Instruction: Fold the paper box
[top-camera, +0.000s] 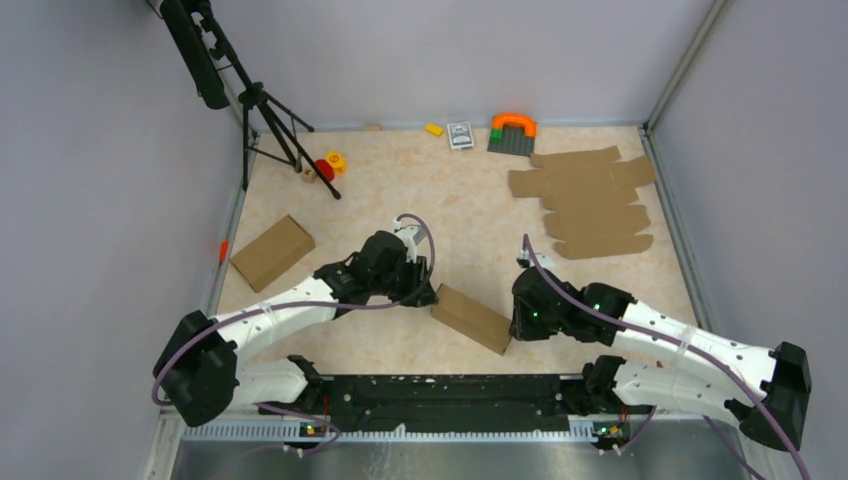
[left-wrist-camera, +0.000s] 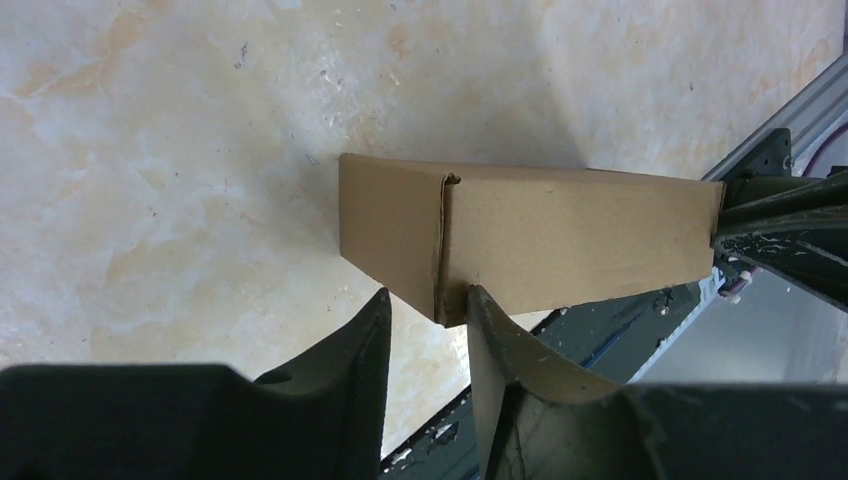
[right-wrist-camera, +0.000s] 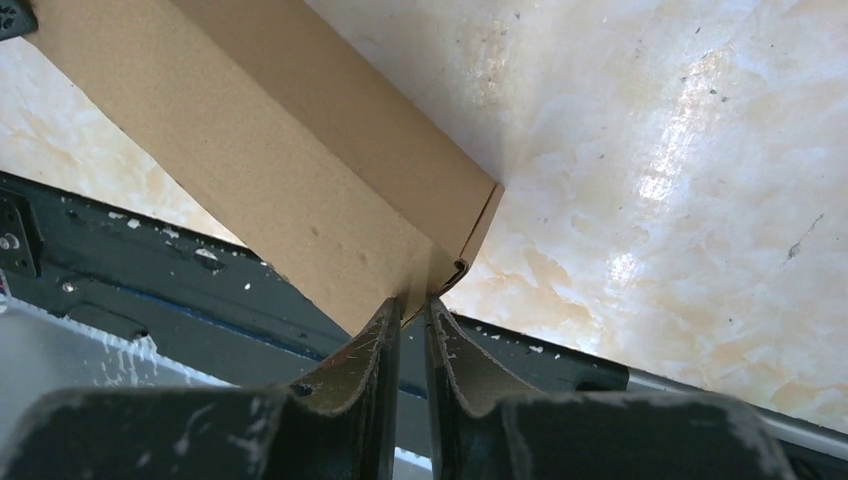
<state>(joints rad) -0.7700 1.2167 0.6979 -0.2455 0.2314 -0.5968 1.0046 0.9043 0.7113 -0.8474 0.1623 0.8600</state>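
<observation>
Pinching thin matte cardboard, the right gripper (right-wrist-camera: 413, 312) holds the paper box (right-wrist-camera: 290, 190).

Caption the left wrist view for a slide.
Left gripper straddles the box's near corner; right gripper pinches its far end.

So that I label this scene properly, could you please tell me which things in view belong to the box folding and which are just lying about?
Job in hand: paper box, pinched by the right gripper, left gripper at its other end.
Lying about: second folded box, pile of flat cardboard sheets, tripod, card pack, orange-and-green toy, yellow block.
</observation>
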